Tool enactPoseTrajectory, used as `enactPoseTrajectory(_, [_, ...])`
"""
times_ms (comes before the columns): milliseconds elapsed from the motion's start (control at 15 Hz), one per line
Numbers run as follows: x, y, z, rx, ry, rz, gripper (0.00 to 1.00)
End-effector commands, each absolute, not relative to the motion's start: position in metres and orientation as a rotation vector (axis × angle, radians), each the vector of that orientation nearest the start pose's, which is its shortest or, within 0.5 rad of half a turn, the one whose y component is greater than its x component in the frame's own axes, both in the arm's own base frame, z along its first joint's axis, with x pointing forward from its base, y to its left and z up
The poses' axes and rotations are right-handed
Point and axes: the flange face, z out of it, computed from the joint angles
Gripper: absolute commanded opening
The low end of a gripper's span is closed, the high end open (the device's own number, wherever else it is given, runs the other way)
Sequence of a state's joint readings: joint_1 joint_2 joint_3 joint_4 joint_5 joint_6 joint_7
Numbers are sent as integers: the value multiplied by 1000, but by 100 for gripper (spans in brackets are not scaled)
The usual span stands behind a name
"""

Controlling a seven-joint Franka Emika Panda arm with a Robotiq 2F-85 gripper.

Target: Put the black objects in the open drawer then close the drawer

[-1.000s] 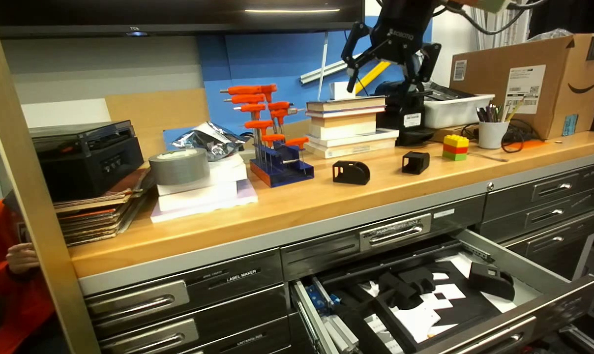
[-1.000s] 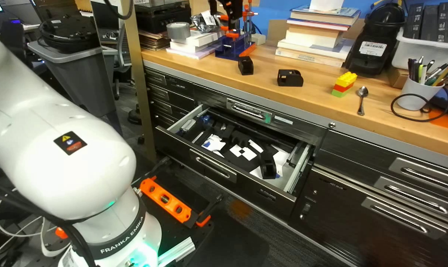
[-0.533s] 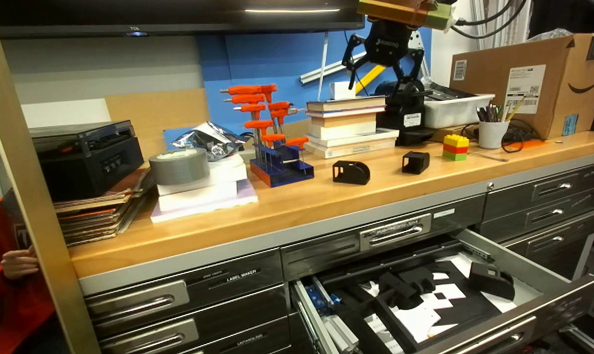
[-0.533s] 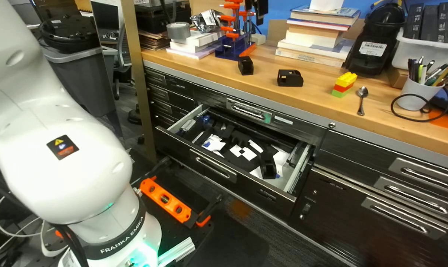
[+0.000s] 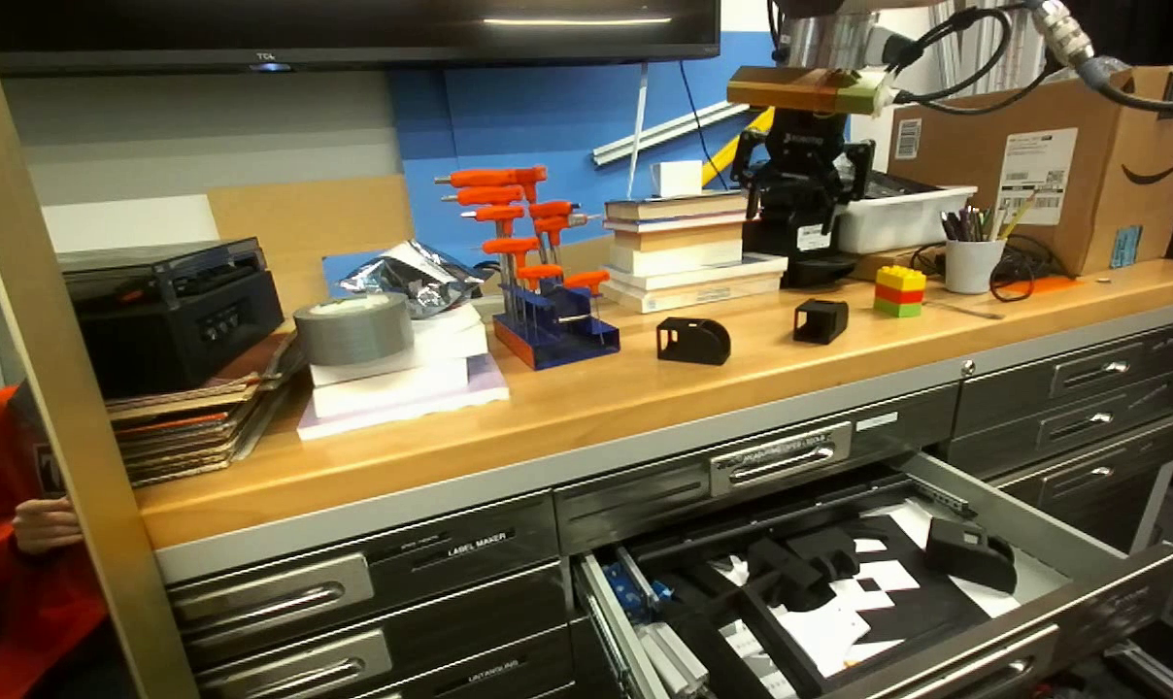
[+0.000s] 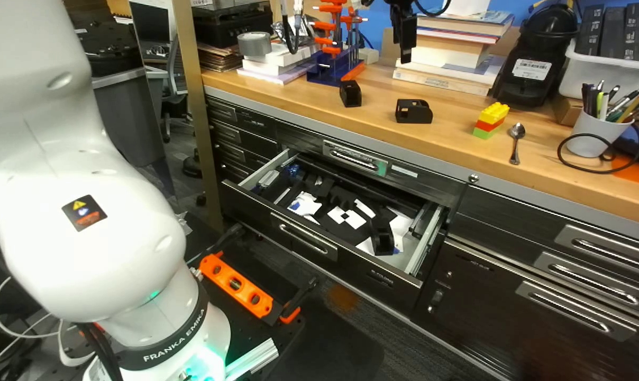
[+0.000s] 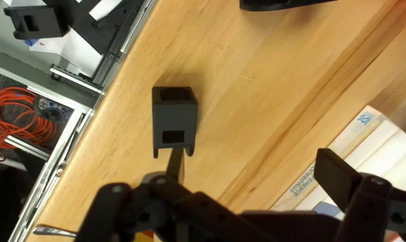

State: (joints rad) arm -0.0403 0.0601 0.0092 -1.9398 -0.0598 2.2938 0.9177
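Beneath the front edge of the tabletop (image 5: 567,417), the drawer (image 6: 356,270) stands open, one black piece (image 5: 970,555) near its front right corner. On top, toward that edge, sit a left black piece (image 5: 693,342) and a right black piece (image 5: 821,321). Above hangs the end effector (image 7: 256,171), spread wide; books (image 5: 679,257) are stacked toward the back edge.

two hollow black pieces (image 5: 705,344) sit apart on the bench (image 5: 548,417), another piece (image 5: 975,557) in the open drawer (image 6: 354,264).

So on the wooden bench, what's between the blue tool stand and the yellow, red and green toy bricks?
A small hollow black piece, then another such piece, apart, with stacked books farther back, in both exterior views.
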Motion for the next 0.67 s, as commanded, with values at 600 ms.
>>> enactPoseTrajectory(600, [635,-67,425,-2722,1620,-202,100])
